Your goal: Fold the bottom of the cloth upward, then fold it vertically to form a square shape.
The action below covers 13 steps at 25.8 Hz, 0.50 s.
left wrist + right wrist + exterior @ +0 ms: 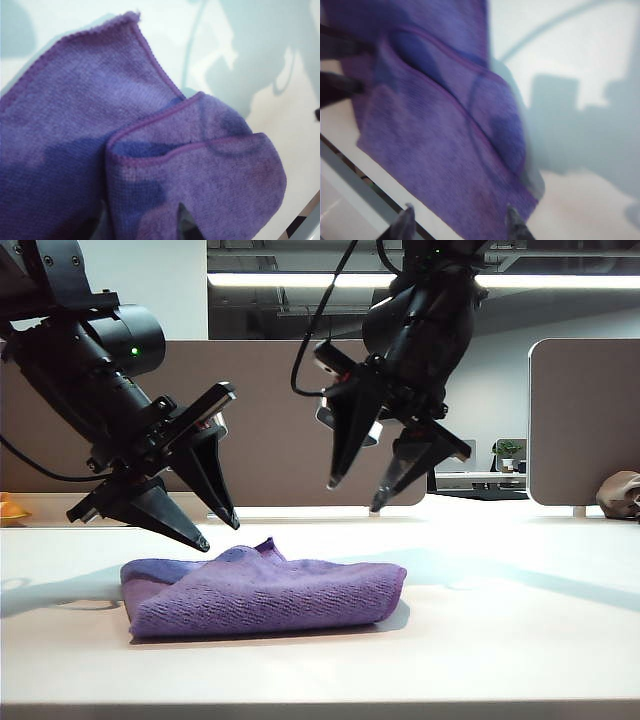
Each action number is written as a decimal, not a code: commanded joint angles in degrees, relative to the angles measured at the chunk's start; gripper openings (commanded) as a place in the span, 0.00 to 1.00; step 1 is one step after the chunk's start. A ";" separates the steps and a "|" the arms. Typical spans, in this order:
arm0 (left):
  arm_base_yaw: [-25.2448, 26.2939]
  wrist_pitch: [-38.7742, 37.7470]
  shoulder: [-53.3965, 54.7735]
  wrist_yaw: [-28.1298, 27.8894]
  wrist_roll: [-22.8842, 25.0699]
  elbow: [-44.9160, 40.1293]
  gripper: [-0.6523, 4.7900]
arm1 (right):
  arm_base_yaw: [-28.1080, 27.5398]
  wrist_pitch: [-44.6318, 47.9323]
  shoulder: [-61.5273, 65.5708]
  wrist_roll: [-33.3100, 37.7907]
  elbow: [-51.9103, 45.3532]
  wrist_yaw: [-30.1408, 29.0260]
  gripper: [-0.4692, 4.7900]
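The purple cloth (262, 592) lies folded into a thick, roughly rectangular bundle near the table's front, with one corner sticking up at its back edge. My left gripper (220, 532) hangs open just above the cloth's left rear part, its tips angled down and holding nothing. In the left wrist view the cloth (75, 125) covers the left and lower part of the frame, its stitched-edge layers overlapping under the open left gripper (142, 206). My right gripper (352, 497) is open and higher up, over the cloth's right rear. From the right wrist, the right gripper (460, 212) is empty above the cloth (445, 125).
A small brown lump (620, 495) sits at the far right of the white table (500, 640), and an orange object (10, 508) at the far left. Brown partition panels (270, 430) stand behind. The table's front edge (350, 175) runs close to the cloth.
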 commanded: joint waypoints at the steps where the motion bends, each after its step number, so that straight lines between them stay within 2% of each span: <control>1: -0.04 0.31 -0.22 1.22 0.09 0.15 0.45 | -1.03 1.46 -0.68 -0.63 0.07 -1.55 0.54; 9: -0.04 0.02 -0.22 1.75 -0.17 0.15 0.45 | -6.01 1.27 -9.60 -0.81 -0.31 -3.98 0.53; 13: -0.04 -0.96 -0.24 2.82 -0.11 0.15 0.45 | -6.12 3.48 -19.21 -0.83 -8.02 -4.17 0.53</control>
